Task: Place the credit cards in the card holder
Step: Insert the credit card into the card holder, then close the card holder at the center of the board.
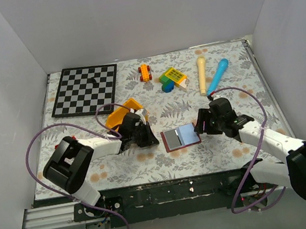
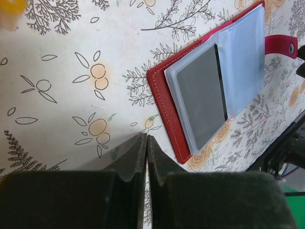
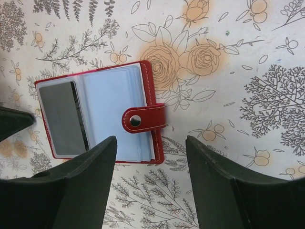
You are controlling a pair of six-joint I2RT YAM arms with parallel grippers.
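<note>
The left fingers (image 2: 126,164) are pressed shut, the right fingers (image 3: 88,176) spread wide. Just ahead of both, touching neither, the card holder (image 3: 112,107) lies open on the worktop (image 3: 238,71), with one black card (image 3: 59,117) in its pocket.

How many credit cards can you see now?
1. A thin black rectangular card lies inside a pocket of the open maroon folding card holder. Others may be hidden in pockets or behind the arms.
</note>
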